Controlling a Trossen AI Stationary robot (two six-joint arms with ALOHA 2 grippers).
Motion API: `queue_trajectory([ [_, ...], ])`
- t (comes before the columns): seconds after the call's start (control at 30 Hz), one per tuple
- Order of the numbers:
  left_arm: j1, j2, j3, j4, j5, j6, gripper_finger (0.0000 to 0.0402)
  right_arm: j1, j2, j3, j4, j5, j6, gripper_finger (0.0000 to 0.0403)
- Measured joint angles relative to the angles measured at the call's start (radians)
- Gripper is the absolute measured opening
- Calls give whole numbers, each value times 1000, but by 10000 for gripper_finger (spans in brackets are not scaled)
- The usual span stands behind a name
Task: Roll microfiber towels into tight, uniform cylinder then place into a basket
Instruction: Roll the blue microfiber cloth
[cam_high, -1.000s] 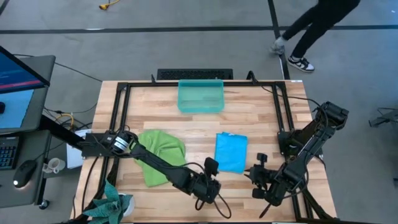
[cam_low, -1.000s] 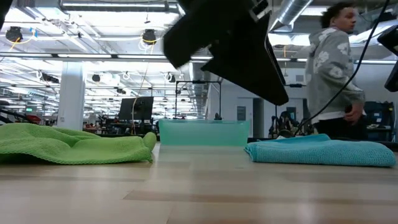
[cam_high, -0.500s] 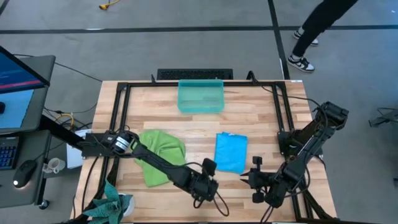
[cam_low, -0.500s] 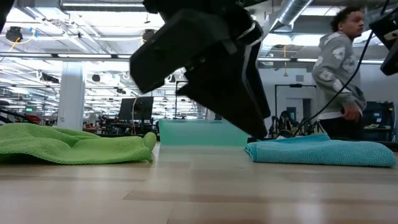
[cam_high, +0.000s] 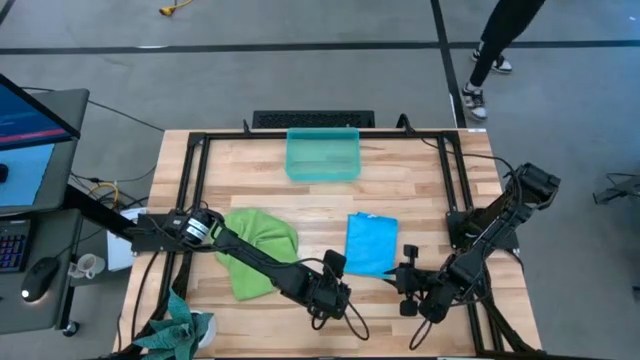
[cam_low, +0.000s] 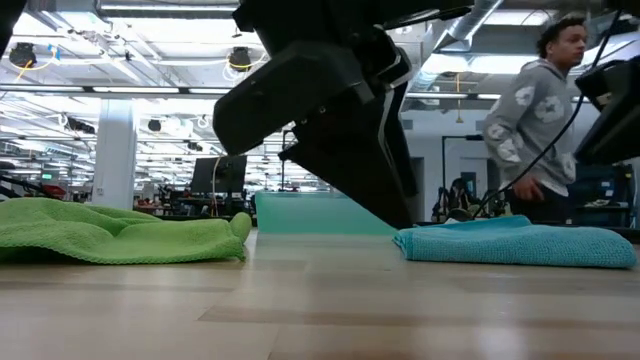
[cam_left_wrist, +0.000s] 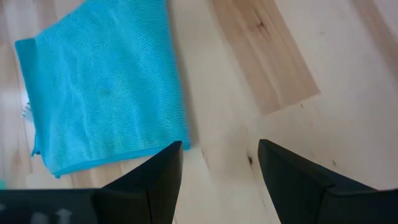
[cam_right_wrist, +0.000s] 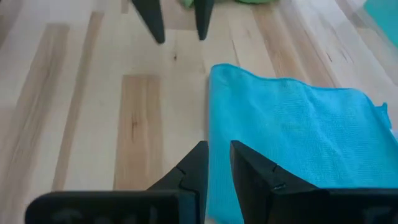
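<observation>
Both grippers sit low at the near edge of the folded blue towel (cam_high: 372, 243). Left gripper (cam_left_wrist: 219, 163), fingers half open and empty, has the towel's near corner just beside one fingertip. Right gripper (cam_right_wrist: 216, 163), fingers narrowly parted, nothing between them, with the towel's near edge just beyond the tips. The cloth looks soft, light and limp, likely to slide on the wooden table (cam_high: 420, 190); best to pinch this near hem at both corners. Green towel (cam_high: 257, 247) lies crumpled beyond the left fingers; teal basket (cam_high: 322, 155) sits farthest, empty, well apart.
</observation>
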Motion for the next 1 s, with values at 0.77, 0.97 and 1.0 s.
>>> queue_trajectory([
  [0.77, 3, 0, 0, -6, -1, -35, 203, -45, 0, 0, 106, -136, 22, 91],
  [0.97, 2, 0, 0, -6, -1, -51, 203, -45, 0, 0, 195, -136, -91, 91],
  [1.0, 3, 0, 0, -6, -1, -51, 203, -45, 0, 0, 212, -136, -112, 91],
])
